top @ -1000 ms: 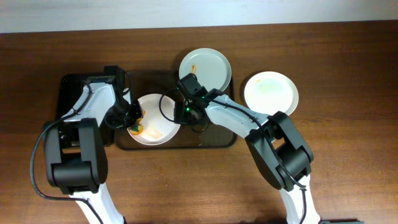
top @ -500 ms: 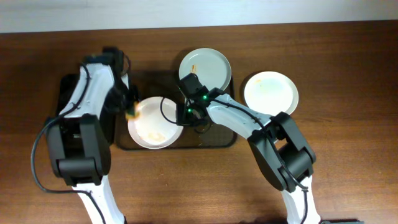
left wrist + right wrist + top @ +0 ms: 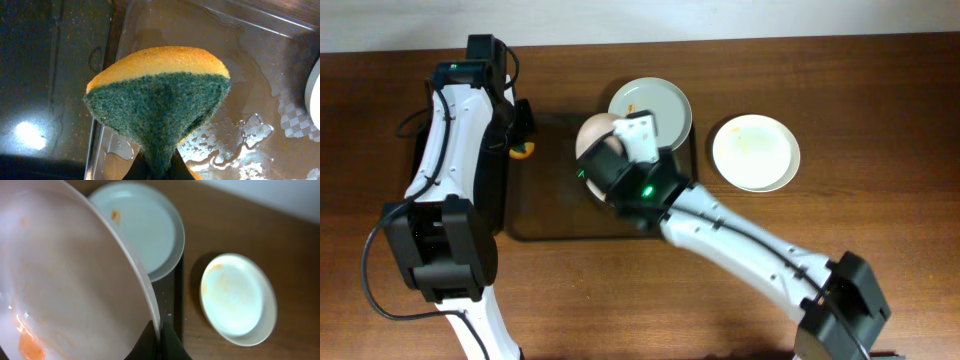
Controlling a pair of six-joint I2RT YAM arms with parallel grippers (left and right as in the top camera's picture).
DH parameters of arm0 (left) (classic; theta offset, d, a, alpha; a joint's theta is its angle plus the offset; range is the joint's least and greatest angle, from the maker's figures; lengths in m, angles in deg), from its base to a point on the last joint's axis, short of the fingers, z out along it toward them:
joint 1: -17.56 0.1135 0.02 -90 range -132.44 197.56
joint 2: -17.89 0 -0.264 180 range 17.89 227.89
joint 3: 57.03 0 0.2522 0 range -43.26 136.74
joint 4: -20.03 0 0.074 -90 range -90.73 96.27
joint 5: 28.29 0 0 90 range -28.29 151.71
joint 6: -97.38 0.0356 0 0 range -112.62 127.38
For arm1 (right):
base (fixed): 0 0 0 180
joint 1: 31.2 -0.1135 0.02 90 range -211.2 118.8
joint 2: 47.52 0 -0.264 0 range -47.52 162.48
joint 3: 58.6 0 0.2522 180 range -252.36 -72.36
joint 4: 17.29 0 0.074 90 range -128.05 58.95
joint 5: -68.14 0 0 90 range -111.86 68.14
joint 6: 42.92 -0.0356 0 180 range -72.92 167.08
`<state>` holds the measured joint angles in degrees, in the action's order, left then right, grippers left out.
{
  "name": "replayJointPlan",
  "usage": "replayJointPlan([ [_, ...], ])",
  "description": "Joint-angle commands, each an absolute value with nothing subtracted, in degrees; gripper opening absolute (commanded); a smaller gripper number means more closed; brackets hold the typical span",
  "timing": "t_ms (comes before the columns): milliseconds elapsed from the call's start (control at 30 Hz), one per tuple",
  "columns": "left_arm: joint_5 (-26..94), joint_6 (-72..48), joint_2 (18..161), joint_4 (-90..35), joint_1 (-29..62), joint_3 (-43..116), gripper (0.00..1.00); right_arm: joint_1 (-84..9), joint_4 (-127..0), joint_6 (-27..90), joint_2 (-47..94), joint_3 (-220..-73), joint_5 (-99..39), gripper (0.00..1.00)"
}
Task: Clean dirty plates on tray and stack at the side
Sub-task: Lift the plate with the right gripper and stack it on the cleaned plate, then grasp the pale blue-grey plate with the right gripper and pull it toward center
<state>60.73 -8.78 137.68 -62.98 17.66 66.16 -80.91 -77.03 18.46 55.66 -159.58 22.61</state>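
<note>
My right gripper [image 3: 159, 341] is shut on the rim of a white plate [image 3: 75, 285] smeared with orange sauce and holds it tilted, lifted above the black tray [image 3: 550, 228]; overhead the plate [image 3: 600, 135] shows partly behind the wrist. My left gripper [image 3: 159, 172] is shut on a yellow-and-green sponge [image 3: 160, 95], held over the tray's wet left end [image 3: 240, 135]; overhead the sponge [image 3: 521, 151] is at the tray's left edge. A second dirty plate [image 3: 651, 108] rests at the tray's back right. A third plate [image 3: 755, 151] lies on the table to the right.
A dark mat [image 3: 432, 150] lies left of the tray. In the right wrist view the back plate [image 3: 142, 232] and the side plate [image 3: 237, 297] lie below the held one. The wooden table [image 3: 880, 130] extends right.
My right gripper has lifted the plate off the tray and tilted it. My left gripper has pulled back left with the sponge, away from the plate.
</note>
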Motion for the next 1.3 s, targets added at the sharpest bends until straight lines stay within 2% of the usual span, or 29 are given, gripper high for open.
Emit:
replayJointPlan([
  [0, 61.5, -9.7, 137.1, -62.6, 17.7, 65.0, 0.01, -85.8, -75.6, 18.8, 54.4, -160.2, 44.2, 0.04],
  [267, 61.5, -9.7, 137.1, -61.3, 17.7, 61.7, 0.01, -90.8, -64.6, 34.9, 54.4, -160.2, 56.1, 0.04],
  [500, 60.4, -9.7, 137.1, -61.3, 17.7, 61.7, 0.01, -90.7, -64.6, 34.8, 54.4, -160.2, 56.9, 0.04],
  [600, 60.4, -9.7, 137.1, -61.3, 17.7, 61.7, 0.01, -89.6, -64.8, 34.6, 54.3, -160.2, 53.5, 0.04],
  [700, 60.4, -9.7, 137.1, -61.3, 17.7, 61.7, 0.01, -86.2, -66.6, 34.6, 52.5, -160.2, 38.8, 0.04],
  [867, 60.4, -9.7, 137.1, -61.2, 17.7, 61.7, 0.01, -69.6, -71.5, 29.0, 45.4, -160.2, 7.9, 0.04],
  [933, 60.4, -9.7, 137.1, -61.3, 17.7, 61.7, 0.01, -55.3, -74.9, 26.8, 44.5, -160.2, -8.5, 0.04],
  [1033, 60.4, -9.7, 137.1, -61.2, 17.7, 61.7, 0.01, -38.6, -77.6, 26.8, 46.4, -160.1, -21.6, 0.04],
  [1133, 60.4, -9.7, 137.1, -60.4, 17.7, 61.7, 0.01, -28.2, -78.2, 26.9, 50.8, -160.0, -24.7, 0.04],
  [1267, 60.4, -9.7, 137.1, -59.9, 17.7, 61.7, 0.01, -23.1, -78.1, 26.9, 59.3, -160.0, -27.0, 0.04],
])
